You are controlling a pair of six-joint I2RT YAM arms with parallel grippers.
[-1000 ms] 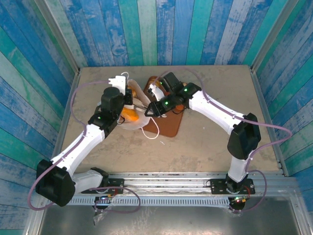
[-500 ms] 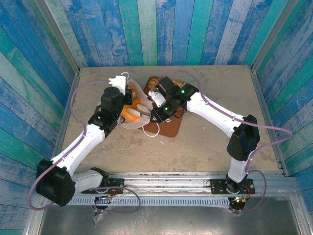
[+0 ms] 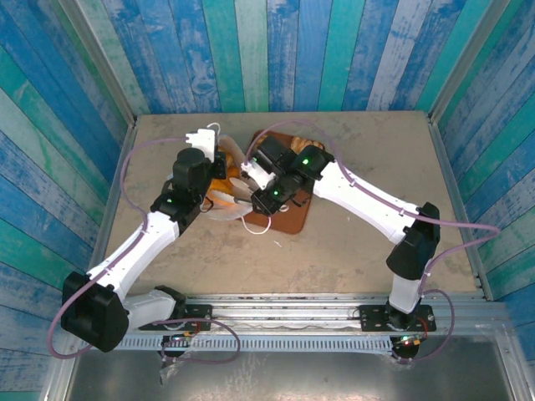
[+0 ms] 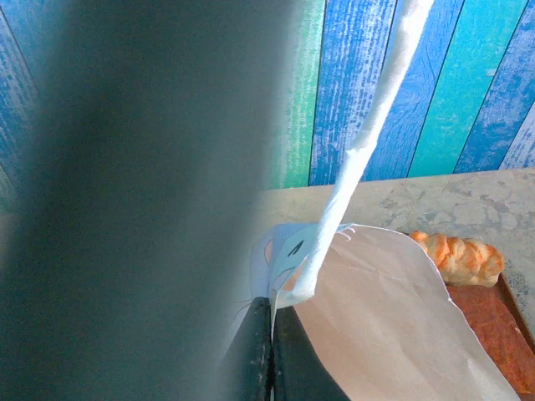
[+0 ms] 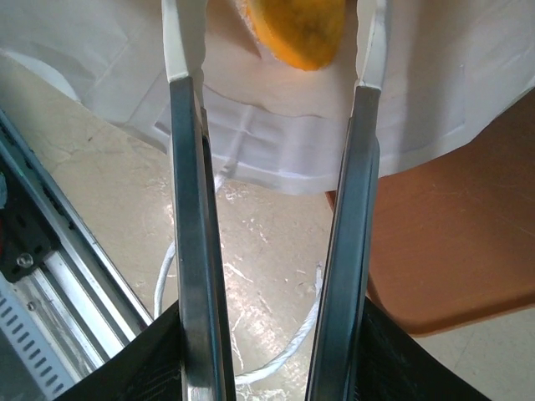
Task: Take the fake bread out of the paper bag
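Nearest, in the right wrist view, a white cord handle (image 5: 280, 355) lies slack on the tabletop (image 5: 267, 251). Just past it comes the edge of the paper bag (image 5: 276, 142), which lies on its side left of the tabletop's middle, towards the far edge. Its mouth faces the brown tray (image 5: 451, 242), and the paper overlaps the tray's left edge.

The right gripper (image 5: 276, 50) points straight into that mouth with its fingers spread. An orange piece of the fake bread (image 5: 297, 29) sits inside the bag, directly ahead and between the two fingertips. There is a clear gap on one side of it and very little on the other, so the fingers straddle it without pinching. Its rounded end faces the gripper. The rest is cut off at the frame's top, so its long axis cannot be told for sure, though it seems to run along the line of reach.

Beyond it, the left gripper (image 4: 272, 351) is pressed together on the bag's rim, where the other cord rises. That arm is taken up with holding the mouth open. The right arm is therefore the one placed to grasp, probably by closing across the piece's width and drawing back towards the tray.

Farthest away, a golden loaf (image 4: 458, 257) already lies on the tray's far end, outside the bag.
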